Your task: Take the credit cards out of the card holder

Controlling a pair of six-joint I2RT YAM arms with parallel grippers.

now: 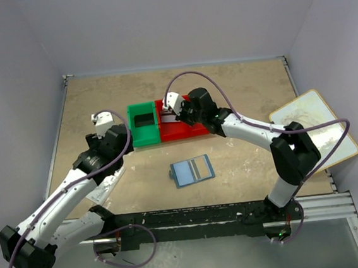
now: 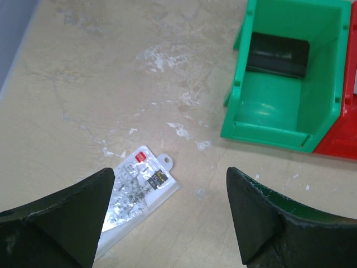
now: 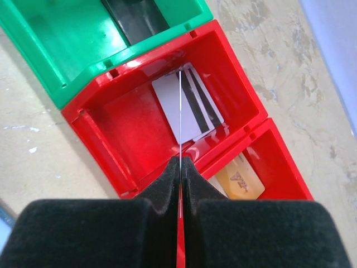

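Right pincer: closed on the held card, which showed only as a thin edge; in the top view it sat at upper centre.
Held card: its long axis ran straight out from the fingertips, pointing down into the red bin.
Deciding relation: the held card hung inside the bin's walls, directly above a silver-grey card lying flat on the floor, so letting go looked like all that was left. Whether the edge touched that card could not be told.
Other cards: a gold card lay in the next red compartment at lower right, and a dark card in the green bin.
Card holder: open flat on the counter, lower centre of the top view, well apart from both pincers.
Left pincer: open, empty, above a white packet.
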